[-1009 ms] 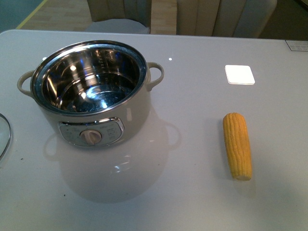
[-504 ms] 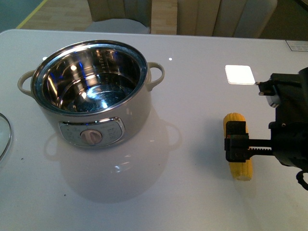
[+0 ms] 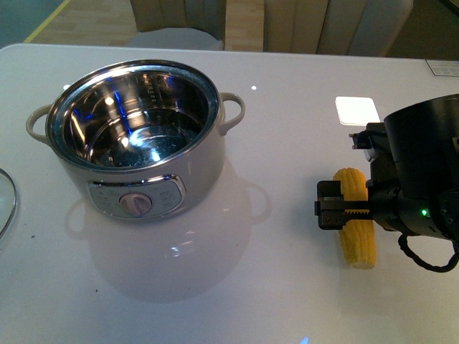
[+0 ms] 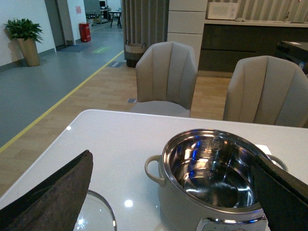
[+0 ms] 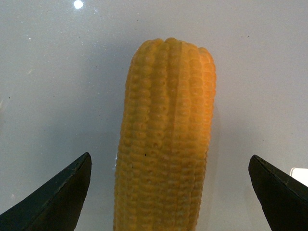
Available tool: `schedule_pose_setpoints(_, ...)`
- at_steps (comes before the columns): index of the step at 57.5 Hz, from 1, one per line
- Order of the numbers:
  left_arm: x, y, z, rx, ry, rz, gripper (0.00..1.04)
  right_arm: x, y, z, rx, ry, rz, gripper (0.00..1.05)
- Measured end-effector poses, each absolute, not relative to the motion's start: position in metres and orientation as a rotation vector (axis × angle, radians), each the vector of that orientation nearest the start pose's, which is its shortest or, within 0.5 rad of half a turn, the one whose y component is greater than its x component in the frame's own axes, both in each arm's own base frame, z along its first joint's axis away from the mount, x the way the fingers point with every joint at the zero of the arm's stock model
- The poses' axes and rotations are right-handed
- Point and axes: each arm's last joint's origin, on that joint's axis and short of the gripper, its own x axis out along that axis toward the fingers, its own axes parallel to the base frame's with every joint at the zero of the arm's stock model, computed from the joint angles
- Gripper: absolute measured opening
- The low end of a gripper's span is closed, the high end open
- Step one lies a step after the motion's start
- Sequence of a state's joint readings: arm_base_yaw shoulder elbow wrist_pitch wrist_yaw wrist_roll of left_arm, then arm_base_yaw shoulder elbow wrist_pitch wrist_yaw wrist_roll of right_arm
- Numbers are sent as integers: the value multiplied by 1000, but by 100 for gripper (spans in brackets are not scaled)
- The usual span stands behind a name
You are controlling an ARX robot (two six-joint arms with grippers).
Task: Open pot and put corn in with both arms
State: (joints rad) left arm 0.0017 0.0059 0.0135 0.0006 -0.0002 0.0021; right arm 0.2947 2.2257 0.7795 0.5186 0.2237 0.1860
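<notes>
The cream-white pot (image 3: 204, 168) stands open on the left of the white table, its steel inside empty; it also shows in the left wrist view (image 4: 178, 207). The corn (image 3: 356, 244) lies on the table at the right. My right gripper (image 3: 349, 213) hangs over the corn's middle, open. In the right wrist view the corn (image 5: 166, 144) lies between the spread fingertips (image 5: 62, 197), touching neither, with the right gripper (image 5: 168, 192) straddling it. My left gripper (image 4: 168, 202) is open and empty, back from the pot; it is out of the front view.
A glass lid (image 3: 6, 201) lies on the table left of the pot, also in the left wrist view (image 4: 98, 214). A white square pad (image 3: 357, 110) lies beyond the corn. Padded chairs (image 4: 166, 77) stand past the table's far edge.
My right arm came in from the right and moved left until its open gripper sits over the corn. Pot, corn and lid have not moved.
</notes>
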Motion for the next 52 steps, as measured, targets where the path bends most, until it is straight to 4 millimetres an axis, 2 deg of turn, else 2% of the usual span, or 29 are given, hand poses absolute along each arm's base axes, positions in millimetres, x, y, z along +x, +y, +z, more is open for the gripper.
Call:
schedule_pose_setpoints(24,97,0,168,2,-8,2,98,323,92,-24,-73,962,-16,96)
schedule_pose_setpoints(31,97,0,168,2,-8,2,98,323,94,-24,-73,967,-5,81)
schedule_pose_setpoints(33,97,0,168,2,-8,2,98,323,94,-24,-72,971,-2,73)
schedule_pose_setpoints(41,97,0,168,2,-8,2,98,323,94,-25,-71,974,-4,54)
schedule_pose_setpoints(52,97,0,168,2,-8,2,98,317,93,-22,-67,982,5,53)
